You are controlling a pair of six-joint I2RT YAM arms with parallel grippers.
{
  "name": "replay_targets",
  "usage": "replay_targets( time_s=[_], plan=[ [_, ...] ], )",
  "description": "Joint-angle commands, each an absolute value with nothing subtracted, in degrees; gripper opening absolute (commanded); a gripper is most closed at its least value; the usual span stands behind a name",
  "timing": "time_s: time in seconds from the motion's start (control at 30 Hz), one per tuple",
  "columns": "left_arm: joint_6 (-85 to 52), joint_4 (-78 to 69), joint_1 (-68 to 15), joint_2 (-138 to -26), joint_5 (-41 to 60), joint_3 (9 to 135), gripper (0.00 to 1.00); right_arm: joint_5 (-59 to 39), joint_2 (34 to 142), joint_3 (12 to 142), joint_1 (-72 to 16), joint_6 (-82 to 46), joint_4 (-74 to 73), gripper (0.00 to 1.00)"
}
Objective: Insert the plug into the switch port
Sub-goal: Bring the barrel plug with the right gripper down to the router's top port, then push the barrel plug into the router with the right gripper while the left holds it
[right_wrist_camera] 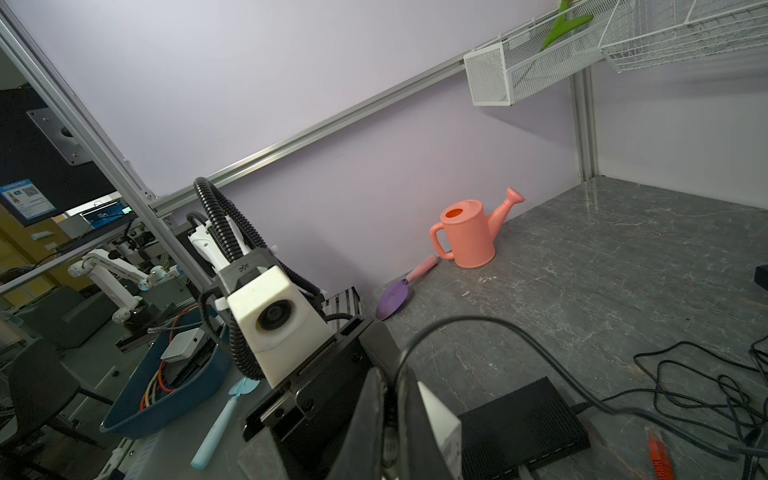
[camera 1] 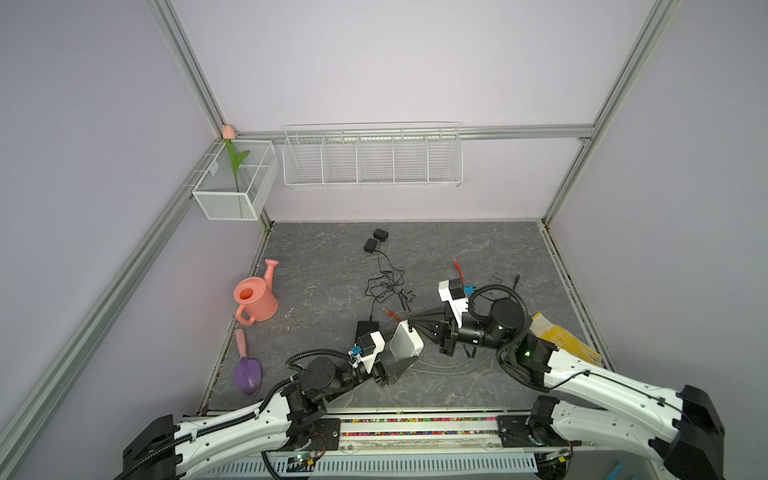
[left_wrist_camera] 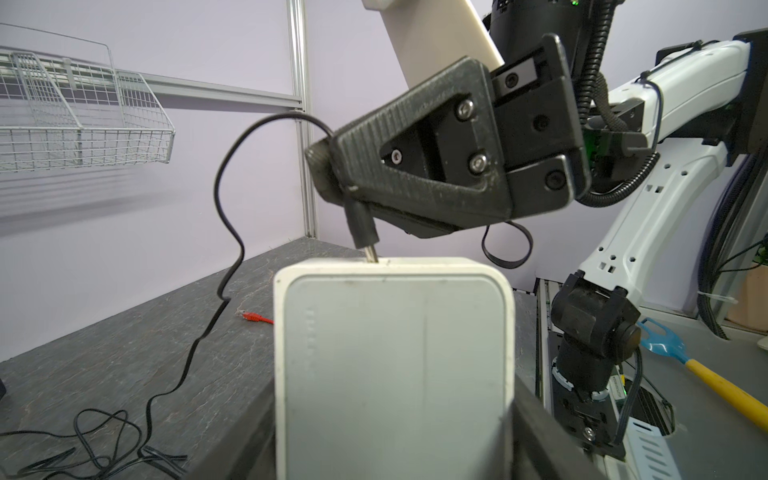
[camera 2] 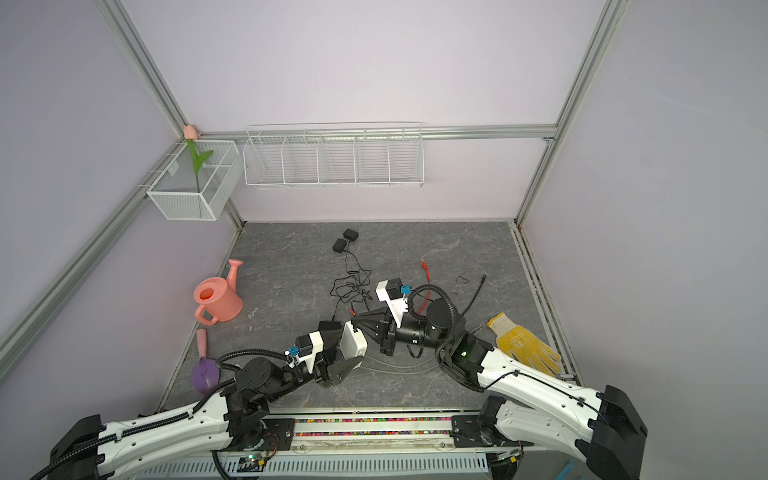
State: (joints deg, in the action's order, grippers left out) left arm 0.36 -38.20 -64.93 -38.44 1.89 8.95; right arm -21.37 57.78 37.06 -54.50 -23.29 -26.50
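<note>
The left arm reaches low and forward over the surface [camera 1: 478, 257], its gripper [camera 1: 397, 356] clamped across the white switch [left_wrist_camera: 395, 353] and holding it up on edge. The right arm bends in from the right with its wrist turned toward the left arm, and its gripper [camera 1: 410, 320] is closed on the black plug [left_wrist_camera: 361, 226]. The plug's metal tip meets the switch's upper edge; how far in it sits cannot be told. Its cord [left_wrist_camera: 224, 208] loops down to the surface.

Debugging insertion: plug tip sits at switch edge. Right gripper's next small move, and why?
Probably the right gripper should ease the plug along its axis into the white switch held by the left gripper: the metal tip meets its edge, body outside.
</note>
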Motion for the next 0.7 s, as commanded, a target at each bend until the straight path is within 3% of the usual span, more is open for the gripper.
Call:
replay_targets(
  time_s=[0.0, 0.67],
  plan=[
    [-0.3, -45.0, -65.0, -36.9, -0.8, 9.2, 0.00, -20.5, 58.9, 35.0, -56.1, -21.5, -20.3, 0.07],
    [-0.1, -46.4, -65.0, -32.8, -3.9, 8.8, 0.00, -14.3, 60.9, 33.4, -58.4, -20.1, -14.4, 0.07]
  ],
)
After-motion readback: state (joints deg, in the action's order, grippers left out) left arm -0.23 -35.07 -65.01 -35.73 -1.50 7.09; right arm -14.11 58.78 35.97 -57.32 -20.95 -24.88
